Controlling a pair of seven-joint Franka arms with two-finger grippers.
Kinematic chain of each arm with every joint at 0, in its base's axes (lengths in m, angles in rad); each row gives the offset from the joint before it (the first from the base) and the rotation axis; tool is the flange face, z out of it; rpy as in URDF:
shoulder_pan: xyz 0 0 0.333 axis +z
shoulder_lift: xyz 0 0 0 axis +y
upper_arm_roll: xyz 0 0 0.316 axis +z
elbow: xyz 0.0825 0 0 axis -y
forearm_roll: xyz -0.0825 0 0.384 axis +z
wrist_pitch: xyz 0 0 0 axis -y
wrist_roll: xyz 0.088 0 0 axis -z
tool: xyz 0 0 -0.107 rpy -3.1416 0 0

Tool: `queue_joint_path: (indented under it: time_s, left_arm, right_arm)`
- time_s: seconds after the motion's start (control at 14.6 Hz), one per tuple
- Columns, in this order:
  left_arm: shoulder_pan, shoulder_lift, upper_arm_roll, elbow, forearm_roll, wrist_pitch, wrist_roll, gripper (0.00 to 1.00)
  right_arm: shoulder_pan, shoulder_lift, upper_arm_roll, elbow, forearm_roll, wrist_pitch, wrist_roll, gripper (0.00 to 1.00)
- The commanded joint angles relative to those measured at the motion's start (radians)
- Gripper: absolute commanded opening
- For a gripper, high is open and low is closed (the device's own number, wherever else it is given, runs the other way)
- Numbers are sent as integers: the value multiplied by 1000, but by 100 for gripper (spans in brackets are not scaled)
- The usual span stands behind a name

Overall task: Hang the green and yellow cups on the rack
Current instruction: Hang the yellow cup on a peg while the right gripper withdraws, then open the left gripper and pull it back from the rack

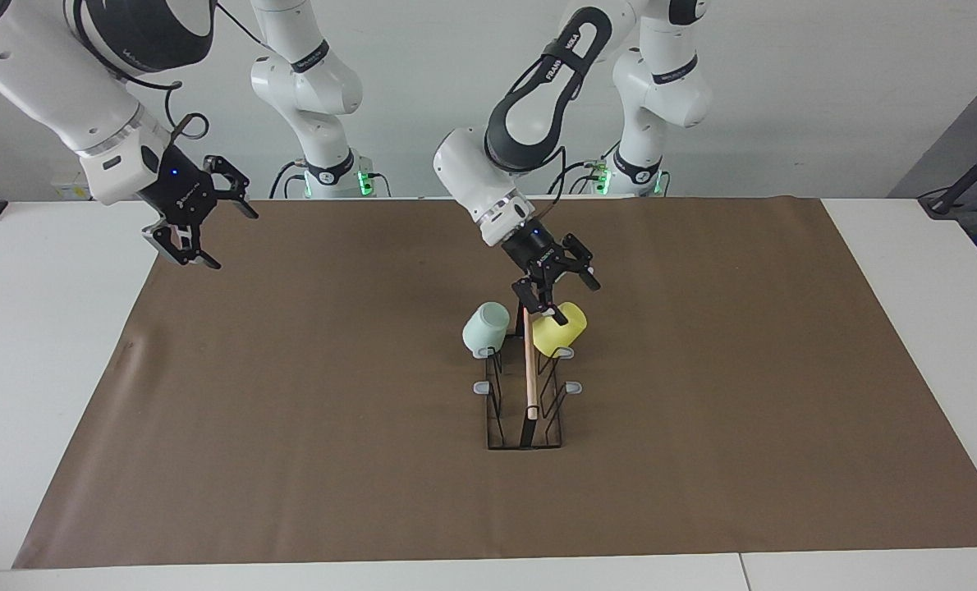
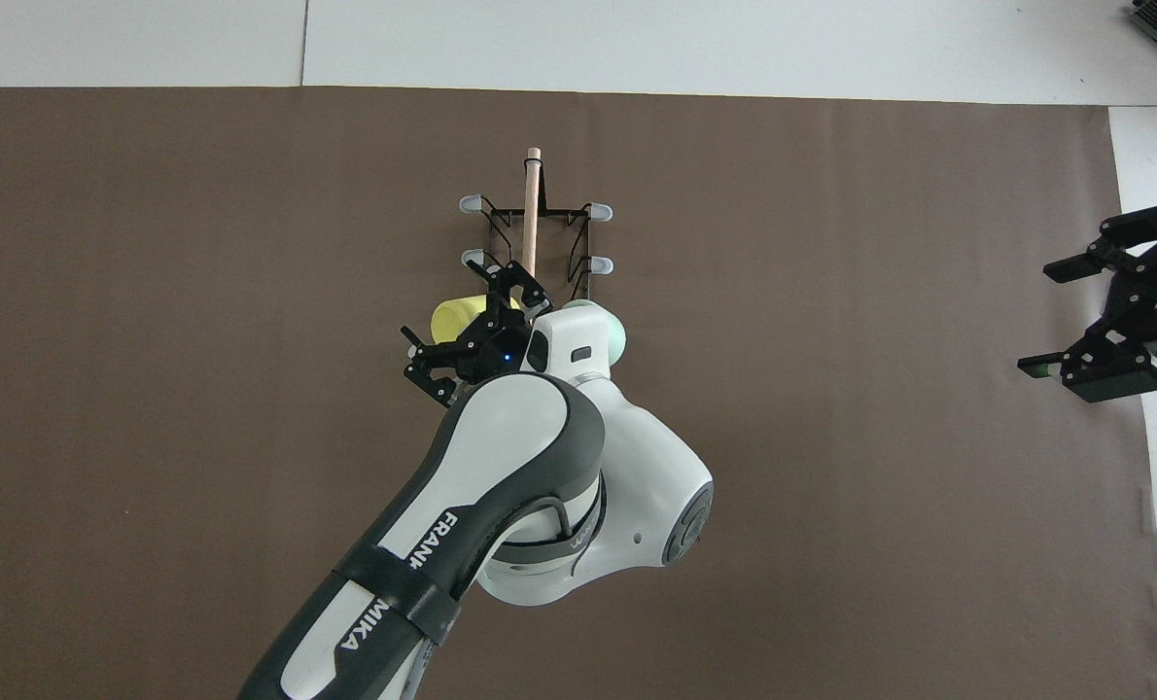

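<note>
The black wire rack (image 1: pixel 529 373) with its wooden rod stands mid-table; it also shows in the overhead view (image 2: pixel 532 204). The mint-green cup (image 1: pixel 486 328) hangs tilted on the rack's prong nearest the robots, on the right arm's side; the left arm partly hides it from above (image 2: pixel 615 335). The yellow cup (image 1: pixel 560 328) sits on the matching prong on the left arm's side (image 2: pixel 450 316). My left gripper (image 1: pixel 562 291) is open just over the yellow cup, one finger close against it (image 2: pixel 472 326). My right gripper (image 1: pixel 226 234) is open and empty, raised over the mat's edge (image 2: pixel 1043 319).
A brown mat (image 1: pixel 291 410) covers most of the white table (image 1: pixel 45 328). The rack's other grey-tipped prongs (image 1: pixel 572 387) farther from the robots carry nothing. The right arm is moving at its own end of the table.
</note>
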Motion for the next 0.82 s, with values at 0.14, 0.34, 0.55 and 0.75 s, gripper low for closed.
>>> queue_joint_path:
  time_s: [0.14,0.34,0.55,0.75]
  left_arm:
    - [47,-89,18,66,-119,-12,195,100]
    - [127,-115,18,120,-225,-6,343,100]
    - [207,-138,18,137,-346,58,492,100]
    - [315,-193,17,114,-490,150,653,100]
  right_arm:
    - [104,-113,13,-6,-103,-76,469,100]
    - [158,-145,16,-13,-101,-146,718,100]
    - [180,-157,16,-33,-100,-141,798,100]
    - [165,-159,4,-35,-90,-157,797,100]
